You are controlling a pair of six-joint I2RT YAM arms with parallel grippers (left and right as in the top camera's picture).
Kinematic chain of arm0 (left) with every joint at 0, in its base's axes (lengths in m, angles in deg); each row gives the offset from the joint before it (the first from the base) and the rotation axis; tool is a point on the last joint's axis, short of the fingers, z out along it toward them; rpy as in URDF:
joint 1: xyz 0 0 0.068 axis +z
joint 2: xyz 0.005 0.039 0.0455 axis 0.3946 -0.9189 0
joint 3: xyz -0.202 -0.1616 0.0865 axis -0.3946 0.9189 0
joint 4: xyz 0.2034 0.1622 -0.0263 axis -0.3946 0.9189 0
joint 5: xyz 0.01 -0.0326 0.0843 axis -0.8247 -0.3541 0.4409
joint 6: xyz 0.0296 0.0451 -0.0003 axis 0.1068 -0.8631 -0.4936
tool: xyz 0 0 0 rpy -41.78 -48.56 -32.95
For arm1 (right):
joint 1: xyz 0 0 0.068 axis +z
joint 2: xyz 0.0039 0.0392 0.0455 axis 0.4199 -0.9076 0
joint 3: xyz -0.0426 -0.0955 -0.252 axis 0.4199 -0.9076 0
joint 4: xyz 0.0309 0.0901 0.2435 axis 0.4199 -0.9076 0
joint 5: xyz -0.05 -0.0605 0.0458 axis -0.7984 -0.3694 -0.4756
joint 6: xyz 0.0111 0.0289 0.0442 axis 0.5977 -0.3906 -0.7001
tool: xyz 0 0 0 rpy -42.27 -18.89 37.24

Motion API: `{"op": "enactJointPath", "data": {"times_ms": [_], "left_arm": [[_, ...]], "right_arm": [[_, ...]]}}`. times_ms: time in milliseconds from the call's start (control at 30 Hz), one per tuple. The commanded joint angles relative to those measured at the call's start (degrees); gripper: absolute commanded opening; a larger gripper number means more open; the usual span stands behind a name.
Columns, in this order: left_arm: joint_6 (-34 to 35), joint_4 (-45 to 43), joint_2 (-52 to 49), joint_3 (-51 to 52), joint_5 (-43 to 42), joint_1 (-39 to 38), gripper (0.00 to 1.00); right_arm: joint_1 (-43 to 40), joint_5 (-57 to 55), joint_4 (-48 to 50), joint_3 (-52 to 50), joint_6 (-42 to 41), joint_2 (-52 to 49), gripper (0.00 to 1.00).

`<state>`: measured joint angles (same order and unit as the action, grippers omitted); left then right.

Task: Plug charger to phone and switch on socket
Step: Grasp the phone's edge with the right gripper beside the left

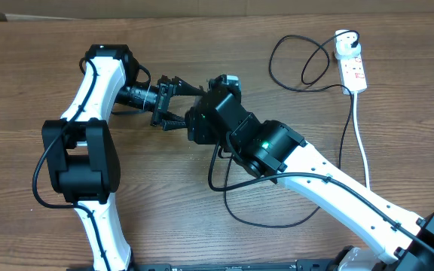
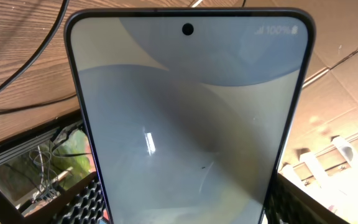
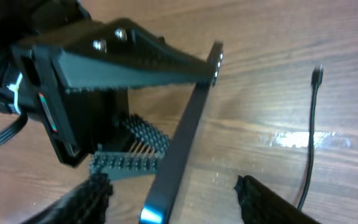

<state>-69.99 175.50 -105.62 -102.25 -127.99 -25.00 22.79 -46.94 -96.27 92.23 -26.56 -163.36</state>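
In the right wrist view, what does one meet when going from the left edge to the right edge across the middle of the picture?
left arm's fingers → phone, seen edge-on and clamped between them → bare table → charger, its connector tip lying free on the wood
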Motion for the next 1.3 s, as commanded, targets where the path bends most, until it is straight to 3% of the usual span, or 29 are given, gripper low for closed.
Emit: {"op": "enactJointPath", "data": {"times_ms": [0, 133, 567, 1167, 1267], "left_arm": [[0.1, 0.1, -0.4, -1.7, -2.2, 0.0, 0.42], [-0.2, 0.1, -0.4, -1.7, -2.3, 0.0, 0.42], [-0.7, 0.2, -0.4, -1.7, -3.3, 0.0, 0.42], [-1.6, 0.2, -0.4, -1.7, -3.3, 0.0, 0.44], [-1.6, 0.2, -0.4, -1.7, -3.3, 0.0, 0.45]], "right_arm": [[0.0, -2.8, 0.4, 0.6, -0.8, 0.3, 0.56], [0.1, -2.7, -0.4, 0.6, -0.8, 0.0, 0.48], [1.6, -5.0, 0.9, 0.6, -0.6, -3.3, 0.47], [1.6, -6.4, 1.2, 0.7, -0.6, -3.3, 0.04], [1.6, -6.4, 1.2, 0.7, -0.6, -3.3, 0.04]]}}
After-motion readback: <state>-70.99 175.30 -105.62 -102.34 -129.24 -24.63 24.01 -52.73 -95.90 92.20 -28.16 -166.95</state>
